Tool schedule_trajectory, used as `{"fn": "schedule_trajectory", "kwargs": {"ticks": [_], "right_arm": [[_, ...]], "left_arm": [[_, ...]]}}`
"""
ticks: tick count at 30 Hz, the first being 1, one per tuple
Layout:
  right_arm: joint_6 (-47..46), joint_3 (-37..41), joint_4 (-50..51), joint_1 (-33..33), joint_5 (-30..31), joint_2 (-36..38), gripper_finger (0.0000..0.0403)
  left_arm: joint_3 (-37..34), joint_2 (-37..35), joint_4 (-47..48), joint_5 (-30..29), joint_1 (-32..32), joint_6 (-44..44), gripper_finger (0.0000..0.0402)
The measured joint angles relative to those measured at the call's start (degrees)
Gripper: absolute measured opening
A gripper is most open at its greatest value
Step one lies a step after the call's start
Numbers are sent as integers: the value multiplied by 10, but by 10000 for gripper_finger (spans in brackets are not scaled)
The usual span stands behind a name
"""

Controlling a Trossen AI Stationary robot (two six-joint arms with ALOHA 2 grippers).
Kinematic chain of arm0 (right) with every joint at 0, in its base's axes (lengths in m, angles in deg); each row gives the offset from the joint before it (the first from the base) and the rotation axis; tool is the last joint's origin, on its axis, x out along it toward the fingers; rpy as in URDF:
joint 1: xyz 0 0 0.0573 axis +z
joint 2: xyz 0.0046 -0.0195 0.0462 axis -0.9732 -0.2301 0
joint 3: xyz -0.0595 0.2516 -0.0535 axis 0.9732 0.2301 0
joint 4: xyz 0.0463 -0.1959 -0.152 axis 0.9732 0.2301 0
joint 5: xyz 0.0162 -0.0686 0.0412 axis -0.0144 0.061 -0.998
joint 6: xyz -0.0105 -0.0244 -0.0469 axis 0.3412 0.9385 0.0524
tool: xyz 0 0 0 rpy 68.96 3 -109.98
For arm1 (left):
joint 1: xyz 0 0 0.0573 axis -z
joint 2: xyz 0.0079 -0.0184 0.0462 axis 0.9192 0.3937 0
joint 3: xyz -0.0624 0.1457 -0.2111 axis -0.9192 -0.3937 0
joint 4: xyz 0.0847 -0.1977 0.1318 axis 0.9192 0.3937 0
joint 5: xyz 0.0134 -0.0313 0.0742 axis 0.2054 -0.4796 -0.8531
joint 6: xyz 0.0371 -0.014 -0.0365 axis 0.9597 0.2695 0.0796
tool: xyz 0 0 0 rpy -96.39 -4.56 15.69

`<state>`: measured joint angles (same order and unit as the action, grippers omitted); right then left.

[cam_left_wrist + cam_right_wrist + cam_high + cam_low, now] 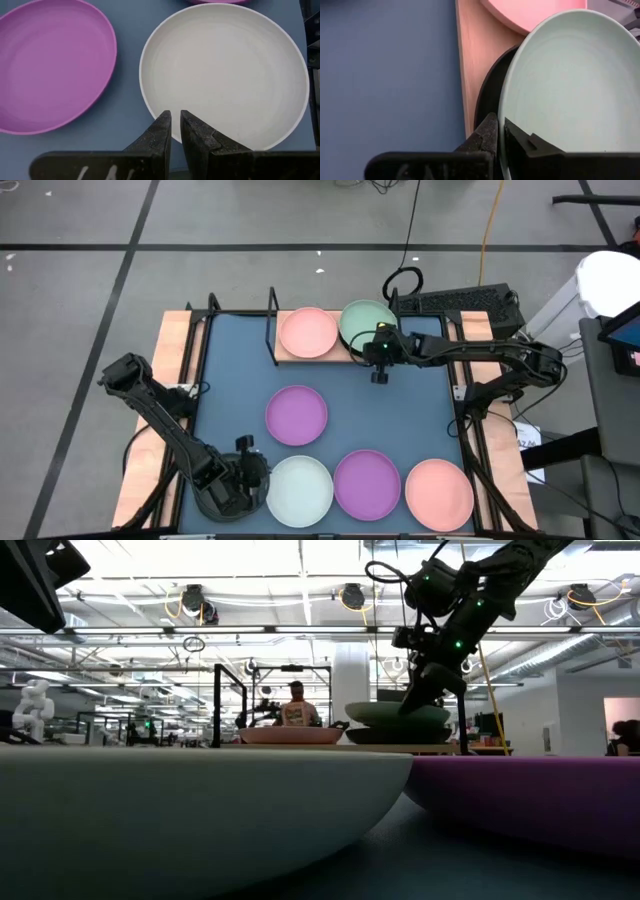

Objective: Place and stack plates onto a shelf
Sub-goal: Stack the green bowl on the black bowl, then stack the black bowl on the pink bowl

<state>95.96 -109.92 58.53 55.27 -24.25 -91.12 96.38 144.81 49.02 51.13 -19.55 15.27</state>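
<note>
The wooden shelf point(343, 356) stands at the table's far side. On it lie a pink plate point(308, 333) and a pale green plate point(362, 320), which rests on a black plate point(487, 95). My right gripper point(380, 348) is shut on the green plate. Nearer lie a purple plate point(297, 415) and a row of white point(299, 491), purple point(367, 483) and pink point(438, 494) plates, all flat on the blue tabletop. My left gripper point(176, 120) is above the white plate's left rim, its fingers almost together. My left gripper has its fingertips well above the white plate's rim point(159, 111), at the plate's left side, coming from above. The plate lies flat on the table point(200, 810). My right gripper pinches the green plate's near rim point(501, 125), one finger point(487, 132) outside and one point(522, 142) inside the plate. The fingers come from above, slanting down. The plate rests on the black plate point(400, 735), about level.
The shelf's black wire frame point(272, 320) rises at its left end. The table has wooden side strips and black rails point(465, 380). Bare blue tabletop point(400, 410) lies between the shelf and the near row. A person point(296, 708) shows far behind the table.
</note>
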Motion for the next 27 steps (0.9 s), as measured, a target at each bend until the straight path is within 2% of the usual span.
{"fn": "schedule_trajectory", "kwargs": {"ticks": [12, 27], "right_arm": [[-3, 0, 1, 0, -1, 0, 19], [-21, 0, -2, 22, 0, 21, 104]], "left_arm": [[0, 0, -4, 0, 0, -1, 46], [0, 0, -14, 0, 0, 2, 46]]}}
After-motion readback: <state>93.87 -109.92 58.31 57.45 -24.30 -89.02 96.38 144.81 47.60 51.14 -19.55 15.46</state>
